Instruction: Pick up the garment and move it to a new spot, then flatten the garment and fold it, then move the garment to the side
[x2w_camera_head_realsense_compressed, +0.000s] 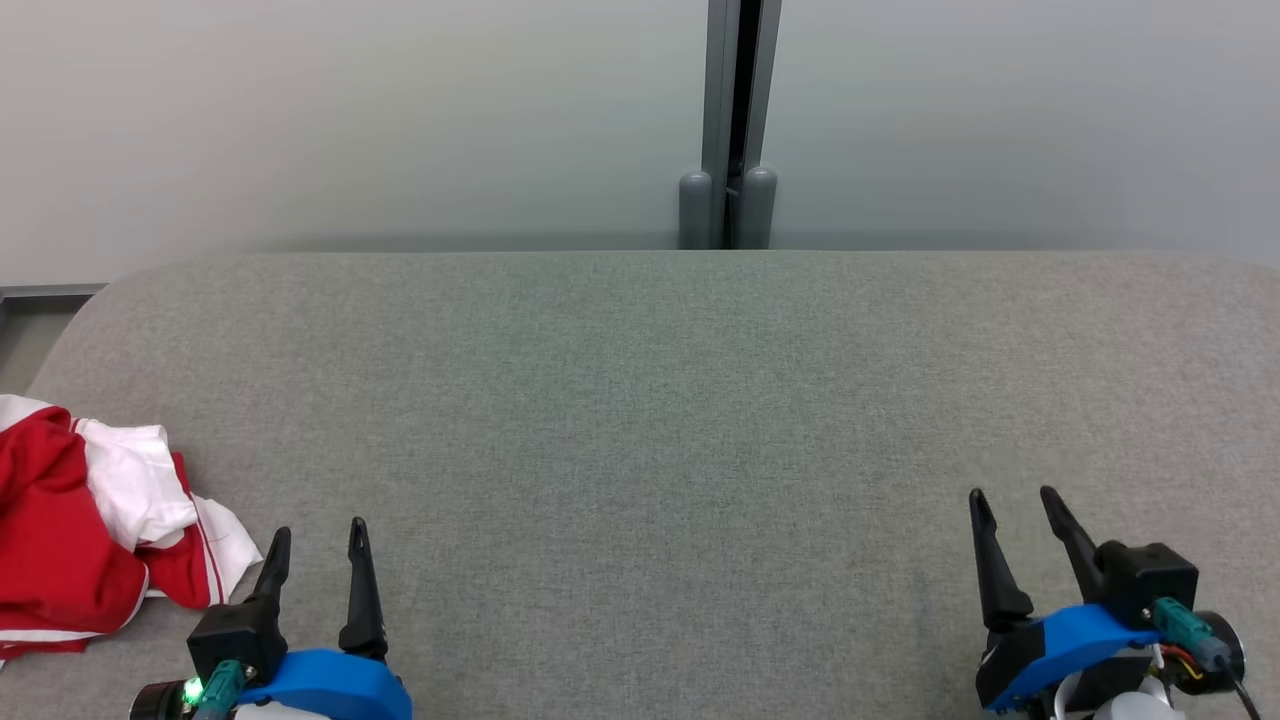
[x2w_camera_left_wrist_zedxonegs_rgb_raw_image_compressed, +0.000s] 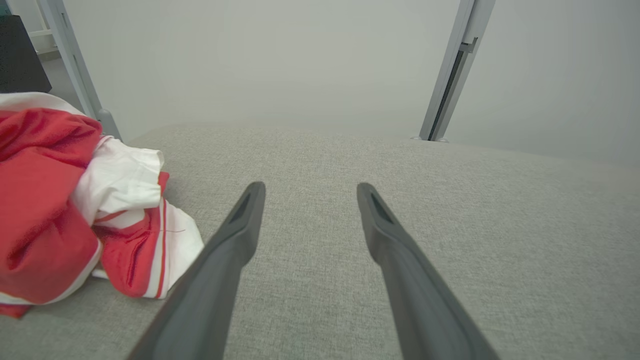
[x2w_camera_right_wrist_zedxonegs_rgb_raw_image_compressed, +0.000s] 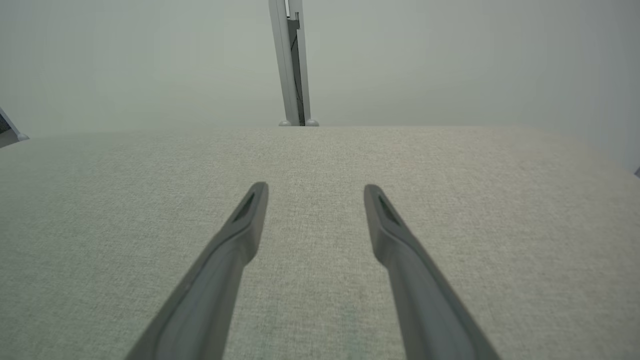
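A crumpled red and white garment (x2w_camera_head_realsense_compressed: 85, 520) lies bunched at the left edge of the grey fabric table (x2w_camera_head_realsense_compressed: 660, 400). My left gripper (x2w_camera_head_realsense_compressed: 318, 530) stands open at the lower left, just right of the garment and not touching it. In the left wrist view the garment (x2w_camera_left_wrist_zedxonegs_rgb_raw_image_compressed: 75, 205) sits left of the open left gripper (x2w_camera_left_wrist_zedxonegs_rgb_raw_image_compressed: 310, 187), with bare fabric between the fingers. My right gripper (x2w_camera_head_realsense_compressed: 1012, 494) is open at the lower right, far from the garment. In the right wrist view the right gripper (x2w_camera_right_wrist_zedxonegs_rgb_raw_image_compressed: 316, 187) holds nothing.
A grey wall runs behind the table, with a vertical metal post (x2w_camera_head_realsense_compressed: 735, 120) at its back edge. The table's rounded left corner (x2w_camera_head_realsense_compressed: 90, 300) lies beyond the garment. A second metal post (x2w_camera_left_wrist_zedxonegs_rgb_raw_image_compressed: 70, 55) shows past the garment in the left wrist view.
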